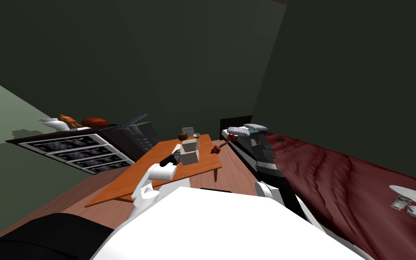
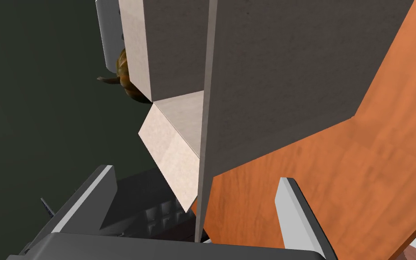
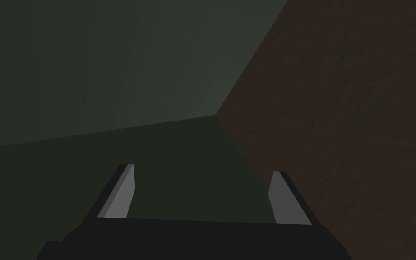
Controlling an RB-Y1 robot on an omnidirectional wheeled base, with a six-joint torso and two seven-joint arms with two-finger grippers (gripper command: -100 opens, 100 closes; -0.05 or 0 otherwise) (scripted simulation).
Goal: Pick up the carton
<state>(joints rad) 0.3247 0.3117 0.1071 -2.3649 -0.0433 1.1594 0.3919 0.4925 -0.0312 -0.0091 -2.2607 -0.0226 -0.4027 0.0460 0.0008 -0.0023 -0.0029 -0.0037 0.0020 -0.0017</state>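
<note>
One carton (image 1: 190, 152) stands on the orange counter (image 1: 130, 180), directly ahead of the left claw (image 1: 175, 158). Its top flaps are folded open. What lies inside cannot be told.

In the left wrist view the carton (image 2: 270, 67) rises close before the left claw (image 2: 196, 174). The thin edge of one flap runs down between the two fingers (image 2: 299, 216). The fingers stand wide apart and neither presses a side of the carton. The counter (image 2: 338, 180) shows under and beside the carton.

Beyond the carton from the claw are three small things near the counter's far end:
- One brown round thing (image 1: 182, 136), which peeks past the carton's far corner in the wrist view (image 2: 123, 74).
- One small grey bowl (image 1: 196, 134) just beside it, its contents too small to tell.
- One grey upright thing (image 1: 187, 130) behind them.

One dark red thing (image 1: 215, 150) shows beside the counter, on the far side of the carton from the claw.

The right claw (image 3: 200, 196) has its fingers apart and holds nothing.
</note>
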